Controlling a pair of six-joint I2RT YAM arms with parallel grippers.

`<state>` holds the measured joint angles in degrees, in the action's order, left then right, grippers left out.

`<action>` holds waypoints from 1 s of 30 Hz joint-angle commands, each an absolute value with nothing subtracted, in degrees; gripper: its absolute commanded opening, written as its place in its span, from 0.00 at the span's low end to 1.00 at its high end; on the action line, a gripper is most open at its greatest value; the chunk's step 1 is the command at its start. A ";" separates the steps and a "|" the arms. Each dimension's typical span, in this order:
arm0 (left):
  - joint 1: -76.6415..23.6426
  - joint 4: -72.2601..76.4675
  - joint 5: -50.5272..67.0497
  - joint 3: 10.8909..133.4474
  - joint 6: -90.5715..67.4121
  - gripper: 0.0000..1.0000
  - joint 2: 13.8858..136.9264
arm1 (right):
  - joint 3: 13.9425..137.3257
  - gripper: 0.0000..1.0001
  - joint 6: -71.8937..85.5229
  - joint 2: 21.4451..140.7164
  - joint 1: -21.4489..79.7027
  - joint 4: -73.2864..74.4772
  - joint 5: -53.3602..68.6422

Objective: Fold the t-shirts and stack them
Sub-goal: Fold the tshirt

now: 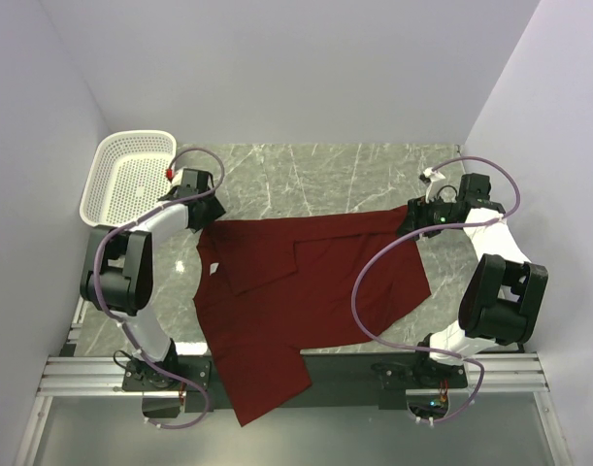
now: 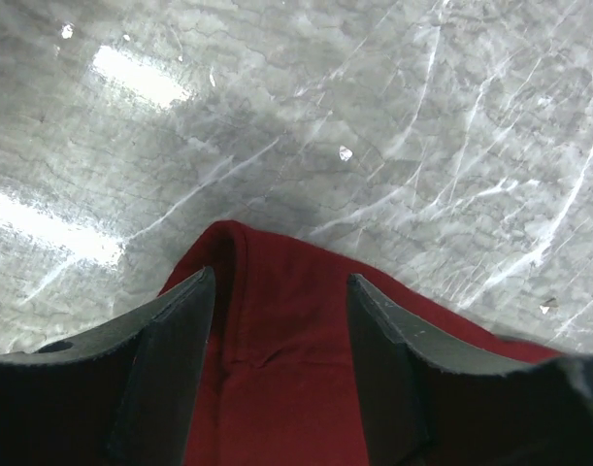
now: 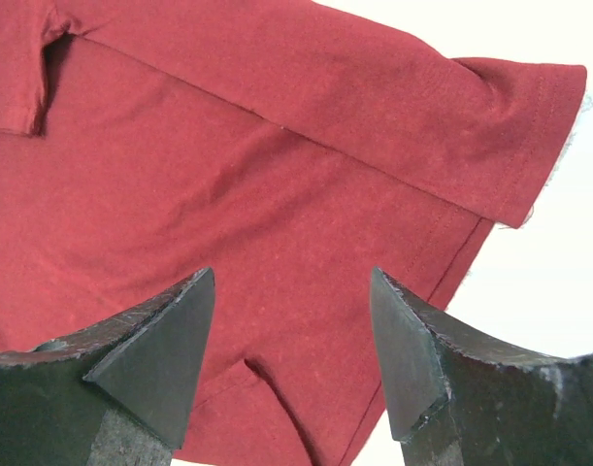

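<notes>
T-shirt (image 1: 306, 291) partly folded on table (image 1: 325, 170). Left gripper (image 2: 281, 291), right gripper (image 3: 294, 282): fingers wide apart over far corners, gripping nothing.

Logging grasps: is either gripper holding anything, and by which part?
Nothing is held: the left gripper and right gripper are open over far corners of the t-shirt.

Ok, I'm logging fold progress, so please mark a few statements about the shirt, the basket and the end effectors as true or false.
1. The dark red short-sleeved cloth t-shirt lies inside the white perforated plastic basket. False: it lies spread on the grey marble table.
2. Part of the t-shirt hangs over the table's near edge. True.
3. The left end effector is shut. False: its fingers stand apart, with cloth between them.
4. The right end effector is open. True.
</notes>
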<state>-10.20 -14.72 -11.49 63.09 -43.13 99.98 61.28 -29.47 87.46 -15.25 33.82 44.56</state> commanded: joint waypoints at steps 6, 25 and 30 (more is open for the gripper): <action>-10.02 -15.56 -12.39 65.30 -42.28 0.59 101.85 | 61.61 0.72 -28.39 85.52 -15.03 33.05 46.58; -5.98 -21.62 -14.50 83.82 -36.92 0.01 111.35 | 62.75 0.72 -28.57 86.48 -15.21 32.52 43.87; -5.63 -23.47 -12.31 89.12 -34.72 0.03 115.39 | 66.70 0.72 -24.44 91.57 -15.21 29.54 37.45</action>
<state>-5.76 -21.61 -12.47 85.69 -37.47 113.65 62.81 -27.66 88.88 -15.27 33.47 41.67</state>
